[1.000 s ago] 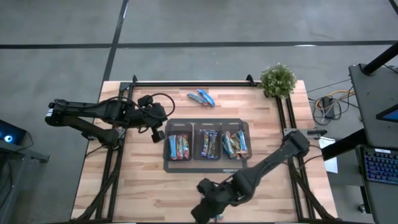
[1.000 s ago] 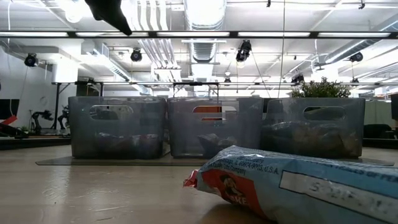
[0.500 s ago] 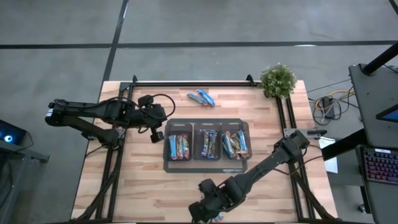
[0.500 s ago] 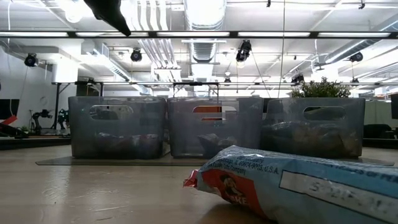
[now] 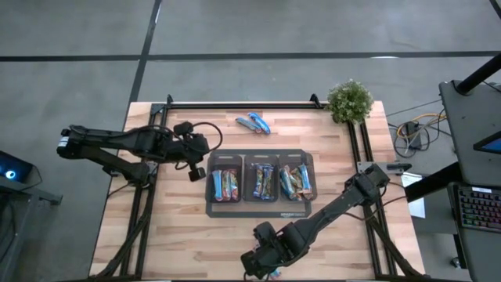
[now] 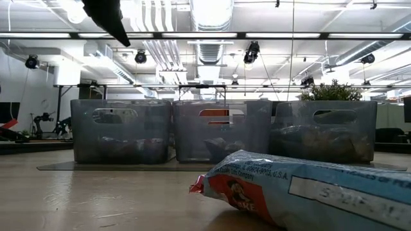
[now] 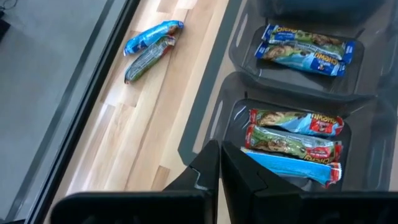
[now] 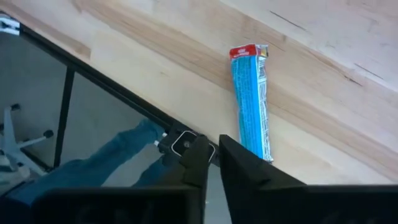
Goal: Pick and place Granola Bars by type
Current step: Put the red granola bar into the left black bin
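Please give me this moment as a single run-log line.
left end effector: shut, empty, beside bins | right end effector: shut, empty, over light blue bar at near table edge | loose bars at far edge

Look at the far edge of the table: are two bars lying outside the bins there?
Yes, two granola bars lie loose on the wood beyond the three bins.

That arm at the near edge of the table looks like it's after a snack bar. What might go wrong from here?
The light blue wrapped bar with the red end lies close to the wooden table's near edge; a nudge from the right gripper might push it off. That gripper's fingers look shut, so it must open before it can grasp. The left gripper hangs beside the grey bins, and the arms might crowd there.
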{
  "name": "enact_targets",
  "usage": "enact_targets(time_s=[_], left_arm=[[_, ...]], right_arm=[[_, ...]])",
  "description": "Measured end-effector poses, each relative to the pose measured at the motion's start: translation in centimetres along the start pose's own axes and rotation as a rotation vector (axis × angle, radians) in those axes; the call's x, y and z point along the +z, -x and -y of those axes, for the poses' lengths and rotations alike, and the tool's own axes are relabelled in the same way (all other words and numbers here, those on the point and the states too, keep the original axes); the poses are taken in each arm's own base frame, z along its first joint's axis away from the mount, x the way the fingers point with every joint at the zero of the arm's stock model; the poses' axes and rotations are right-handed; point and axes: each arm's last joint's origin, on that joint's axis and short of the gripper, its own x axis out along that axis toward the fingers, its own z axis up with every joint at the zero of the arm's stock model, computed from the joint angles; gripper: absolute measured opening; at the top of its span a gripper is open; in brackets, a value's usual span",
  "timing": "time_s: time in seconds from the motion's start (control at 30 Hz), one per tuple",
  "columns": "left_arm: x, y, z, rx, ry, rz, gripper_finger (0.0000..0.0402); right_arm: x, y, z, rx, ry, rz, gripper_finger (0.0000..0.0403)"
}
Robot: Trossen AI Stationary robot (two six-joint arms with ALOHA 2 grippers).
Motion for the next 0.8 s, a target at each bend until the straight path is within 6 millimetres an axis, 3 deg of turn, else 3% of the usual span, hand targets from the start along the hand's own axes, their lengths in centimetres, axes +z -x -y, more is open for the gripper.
enact_targets(time_s=[0.4, 0.8], left_arm=[[-0.18, -0.29, 0.09, 0.002, -0.008, -0.005, 0.0000], [-0.19, -0.30, 0.09, 0.005, -0.011, -0.005, 0.0000]], right_arm=[[0.03, -0.02, -0.01, 0.000, 0.087, -0.008, 0.0190], [0.79, -0.66, 0.14, -0.023, 0.153, -0.001, 0.0258]])
